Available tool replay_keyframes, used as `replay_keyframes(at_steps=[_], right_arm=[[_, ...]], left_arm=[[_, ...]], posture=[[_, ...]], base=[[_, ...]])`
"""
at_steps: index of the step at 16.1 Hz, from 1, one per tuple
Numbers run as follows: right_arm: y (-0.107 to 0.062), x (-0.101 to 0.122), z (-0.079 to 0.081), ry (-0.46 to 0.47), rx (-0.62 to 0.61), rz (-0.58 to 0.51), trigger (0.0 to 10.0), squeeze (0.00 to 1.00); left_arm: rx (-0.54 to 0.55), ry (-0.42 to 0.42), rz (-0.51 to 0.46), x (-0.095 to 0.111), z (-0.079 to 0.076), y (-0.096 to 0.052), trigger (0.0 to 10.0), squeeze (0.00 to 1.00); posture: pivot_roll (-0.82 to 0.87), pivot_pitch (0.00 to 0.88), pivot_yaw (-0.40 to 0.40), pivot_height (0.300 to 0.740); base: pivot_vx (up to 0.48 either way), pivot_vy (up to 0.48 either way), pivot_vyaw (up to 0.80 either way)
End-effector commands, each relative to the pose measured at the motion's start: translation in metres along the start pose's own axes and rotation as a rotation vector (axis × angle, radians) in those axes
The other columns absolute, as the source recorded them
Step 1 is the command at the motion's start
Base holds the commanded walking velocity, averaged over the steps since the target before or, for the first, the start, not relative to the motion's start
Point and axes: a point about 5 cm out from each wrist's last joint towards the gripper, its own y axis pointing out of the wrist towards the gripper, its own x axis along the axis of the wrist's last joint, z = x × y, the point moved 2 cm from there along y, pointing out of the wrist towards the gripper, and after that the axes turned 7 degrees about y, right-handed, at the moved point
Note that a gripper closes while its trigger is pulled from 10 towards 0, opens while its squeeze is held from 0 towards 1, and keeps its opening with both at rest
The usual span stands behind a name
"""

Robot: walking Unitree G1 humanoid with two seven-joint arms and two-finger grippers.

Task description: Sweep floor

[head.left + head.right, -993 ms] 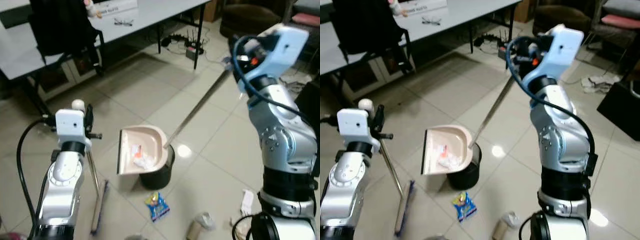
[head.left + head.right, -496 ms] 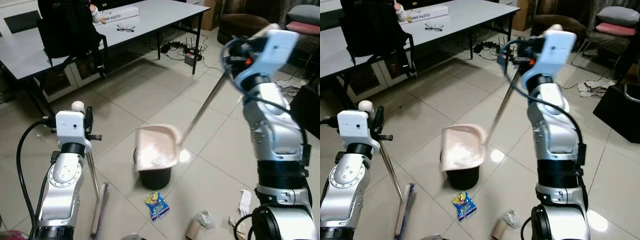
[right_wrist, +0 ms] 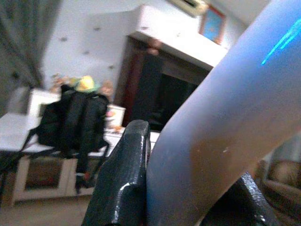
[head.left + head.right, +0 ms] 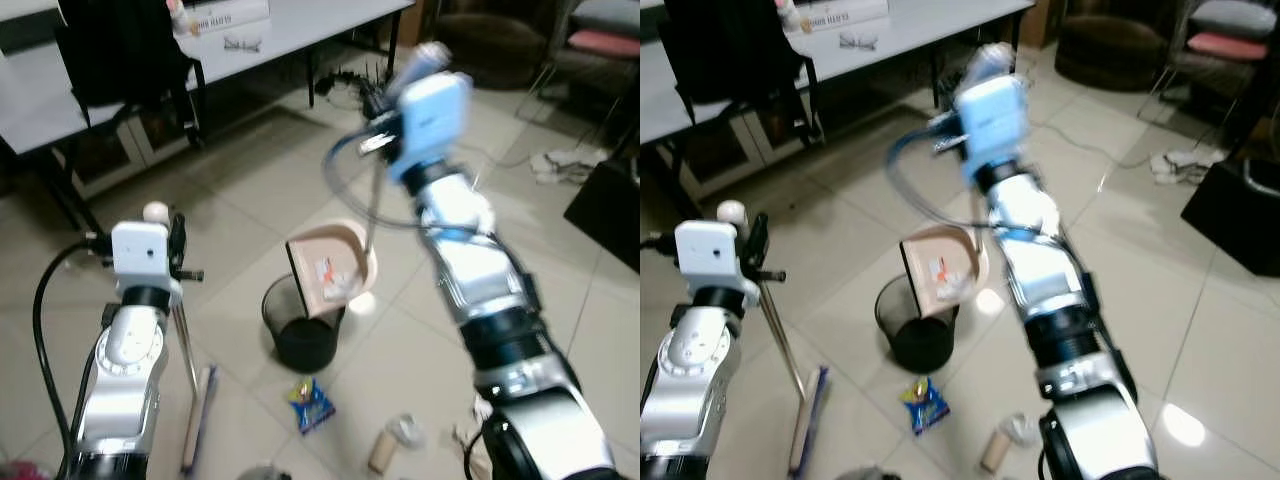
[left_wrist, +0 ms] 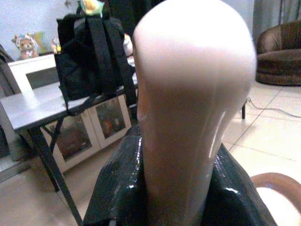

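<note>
Sweeping looks partly done, as I judge it: the dustpan (image 4: 330,268), tilted steeply over the black bin (image 4: 302,330), has scraps clinging to it, so this load is not fully tipped. The right claw (image 3: 188,183) is clamped on the pan's handle (image 4: 371,210); the left claw (image 5: 188,197) is closed around the broom's pale handle top (image 5: 195,94), with the broom head (image 4: 197,420) on the floor at 7 o'clock from the bin. Left to gather: a wrapper (image 4: 312,404) at 6 o'clock and a tube (image 4: 382,452) and crumpled bits at 5 o'clock. Glossy pale tiles (image 4: 560,290); a counter (image 4: 120,70) at 11 o'clock, a backpack (image 4: 125,50) on it.
</note>
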Motion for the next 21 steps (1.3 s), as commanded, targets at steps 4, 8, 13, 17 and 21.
replay_keyframes(at_steps=[4,8,13,17,21], right_arm=[[-0.005,0.014,0.047,-0.151,0.224,-0.175,10.0,0.0],[-0.024,-0.002,0.085,-0.154,0.428,-0.164,10.0,0.0],[-0.035,-0.014,0.098,-0.307,0.519,-0.166,10.0,0.0],[-0.026,-0.009,0.078,-0.266,0.372,-0.167,10.0,0.0],[-0.03,-0.01,-0.045,-0.189,-0.273,0.008,10.0,0.0]], left_arm=[[0.022,0.027,-0.025,0.006,0.004,0.0,10.0,0.0],[0.018,0.024,-0.026,0.006,0.003,0.0,10.0,0.0],[0.01,0.024,-0.027,0.006,0.001,0.0,10.0,0.0],[0.003,0.011,-0.033,0.007,-0.001,0.001,10.0,0.0],[-0.134,0.016,-0.015,0.006,-0.025,0.0,10.0,0.0]], posture=[[-0.01,0.028,0.045,0.74],[-0.01,0.028,0.044,0.74],[-0.01,0.028,0.043,0.74],[-0.01,0.026,0.044,0.74],[-0.03,0.022,0.053,0.74]], base=[[0.0,0.0,0.0],[0.0,0.0,0.0],[0.0,0.0,0.0],[0.0,0.0,0.0],[0.0,0.0,0.0]])
